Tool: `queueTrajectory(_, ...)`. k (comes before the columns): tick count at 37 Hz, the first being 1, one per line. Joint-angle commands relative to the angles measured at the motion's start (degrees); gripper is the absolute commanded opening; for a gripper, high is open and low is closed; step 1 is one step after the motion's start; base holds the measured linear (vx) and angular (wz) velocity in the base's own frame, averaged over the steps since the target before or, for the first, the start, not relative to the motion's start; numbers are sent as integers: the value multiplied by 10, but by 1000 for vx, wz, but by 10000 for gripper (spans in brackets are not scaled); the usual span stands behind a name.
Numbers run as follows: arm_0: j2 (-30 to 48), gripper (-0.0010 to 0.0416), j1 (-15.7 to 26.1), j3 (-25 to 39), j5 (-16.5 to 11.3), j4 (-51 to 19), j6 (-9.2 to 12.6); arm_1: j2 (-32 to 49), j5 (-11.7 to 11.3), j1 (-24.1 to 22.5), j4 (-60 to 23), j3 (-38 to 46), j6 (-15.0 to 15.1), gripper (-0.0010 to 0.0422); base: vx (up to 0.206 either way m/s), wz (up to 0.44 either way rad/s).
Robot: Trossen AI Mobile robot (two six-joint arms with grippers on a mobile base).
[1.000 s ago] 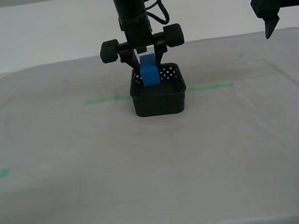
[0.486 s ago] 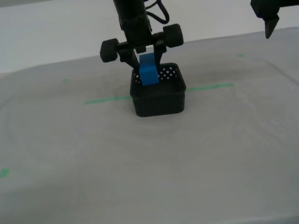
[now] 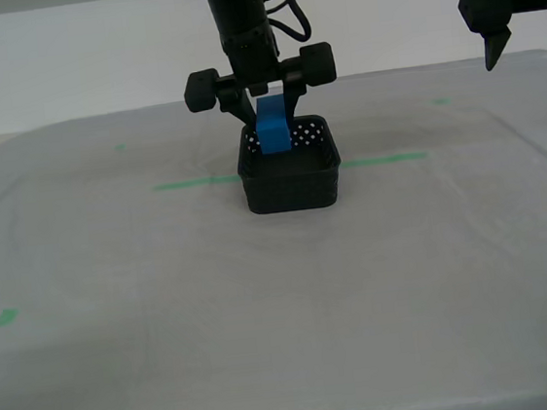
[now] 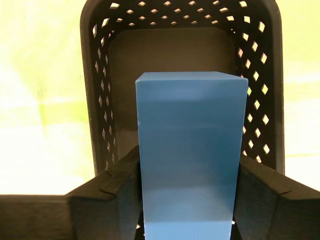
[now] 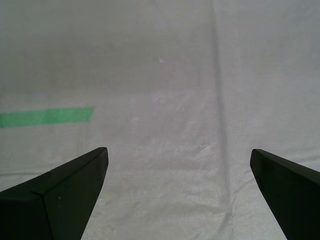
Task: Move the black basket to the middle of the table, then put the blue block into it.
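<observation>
You find no readable text, labels, brands or numbers anywhere; nothing in these views carries any writing.

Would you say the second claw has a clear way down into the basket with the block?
Probably yes. My second claw holds the blue block directly over the black basket, whose inside looks empty. My first claw hangs well aside.

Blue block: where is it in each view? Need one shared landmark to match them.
Exterior view: blue block near top centre, clamped in my second gripper, over the black basket.
Second wrist view: block fills the centre between the fingers, basket behind it.
First wrist view: not in it, only cloth and green tape.
Shared landmark: the basket, in the exterior and second wrist views.
</observation>
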Motion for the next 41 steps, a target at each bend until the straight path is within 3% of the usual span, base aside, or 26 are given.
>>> queueTrajectory(1,0,398,0,0,1,1,-1,0,-2,0,1,1,4,235,0,0)
queueTrajectory(14,0,398,0,0,1,1,-1,0,-2,1,6,0,32,409,0,0)
queueTrajectory(17,0,398,0,0,1,1,-1,0,2,2,8,0,35,389,0,0)
queueTrajectory(25,0,398,0,0,1,2,-1,0,14,4,10,0,39,399,0,0)
queueTrajectory(33,0,398,0,0,1,2,-1,0,15,5,12,0,64,400,0,0)
queueTrajectory(41,0,398,0,0,1,3,-1,0,34,9,7,0,85,401,0,0)
